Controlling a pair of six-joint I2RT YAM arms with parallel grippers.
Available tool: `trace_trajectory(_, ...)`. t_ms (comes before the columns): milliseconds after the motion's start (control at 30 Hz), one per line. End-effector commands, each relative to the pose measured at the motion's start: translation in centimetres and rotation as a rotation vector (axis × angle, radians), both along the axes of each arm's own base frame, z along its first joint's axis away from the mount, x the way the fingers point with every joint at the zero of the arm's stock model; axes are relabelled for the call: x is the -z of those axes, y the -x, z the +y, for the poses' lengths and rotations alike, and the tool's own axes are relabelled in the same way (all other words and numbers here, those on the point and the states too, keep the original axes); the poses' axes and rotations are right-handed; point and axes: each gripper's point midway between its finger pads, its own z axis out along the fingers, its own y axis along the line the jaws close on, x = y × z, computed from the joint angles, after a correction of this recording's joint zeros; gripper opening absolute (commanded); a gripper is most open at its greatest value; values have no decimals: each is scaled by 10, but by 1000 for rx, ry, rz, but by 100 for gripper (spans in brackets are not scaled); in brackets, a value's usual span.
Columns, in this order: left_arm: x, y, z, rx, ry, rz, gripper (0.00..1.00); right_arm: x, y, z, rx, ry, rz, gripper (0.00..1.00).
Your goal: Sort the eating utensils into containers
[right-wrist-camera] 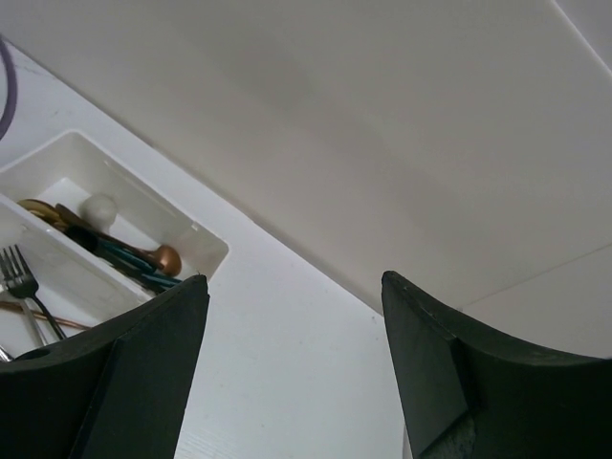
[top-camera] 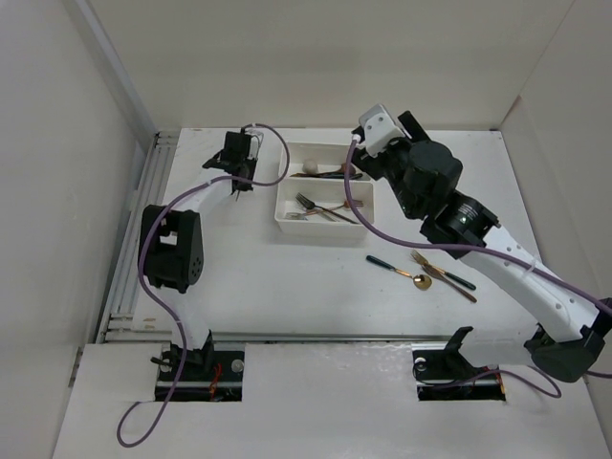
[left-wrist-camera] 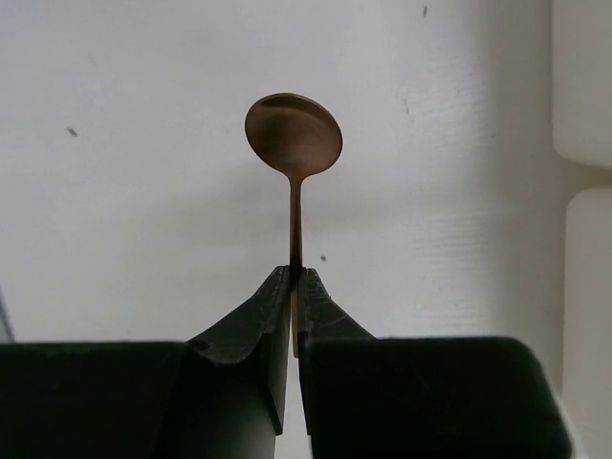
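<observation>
My left gripper [left-wrist-camera: 295,273] is shut on the handle of a copper spoon [left-wrist-camera: 294,134], bowl pointing away, held over bare table left of the two joined white trays [top-camera: 287,187]. In the top view the left gripper [top-camera: 238,182] is just left of the trays. The far tray [right-wrist-camera: 143,206] holds several spoons, the near tray [top-camera: 368,216] several forks [top-camera: 311,205]. My right gripper [right-wrist-camera: 292,277] is open and empty, raised by the trays' far right corner [top-camera: 371,159]. A green-handled gold spoon [top-camera: 397,271] and two forks [top-camera: 445,275] lie on the table right of centre.
White walls enclose the table on the left, back and right. A rail runs along the left edge [top-camera: 134,239]. The tray edges show at the right of the left wrist view [left-wrist-camera: 585,239]. Purple cables [top-camera: 277,163] hang from both arms.
</observation>
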Motion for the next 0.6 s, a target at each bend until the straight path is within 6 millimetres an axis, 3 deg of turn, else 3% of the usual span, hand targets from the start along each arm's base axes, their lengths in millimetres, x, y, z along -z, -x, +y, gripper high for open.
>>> trace_trajectory(0,-112,-52,-7,69,7,-323,0,-17,-2,4,-15,-98,-28,78)
trace_trajectory(67,-131,-68,-14,132,-11,-386,0,-13,-4,12,-42,-109,-16,78)
trace_trajectory(100,-154,-77,-24,156,-15,-447,0,-12,-3,14,-52,-128,-11,78)
trace_trajectory(200,-179,-93,-67,280,-16,-542,0,-18,-2,19,-79,-141,-8,78)
trace_trajectory(233,-200,-99,-80,308,-9,-608,0,-18,-2,19,-79,-150,-5,78)
trace_trajectory(333,-198,-103,-131,448,-44,-674,0,-23,3,12,-69,-158,-13,78)
trace_trajectory(367,-195,-107,-132,456,-58,-682,0,-21,3,12,-69,-164,-4,78)
trace_trajectory(433,-183,-106,-156,507,-48,-679,0,-12,3,10,-58,-144,28,78)
trace_trajectory(500,-160,-105,-173,562,-13,-641,0,-10,5,9,-56,-145,46,78)
trace_trajectory(567,-151,-100,-189,593,-1,-638,0,-15,9,2,-42,-158,43,78)
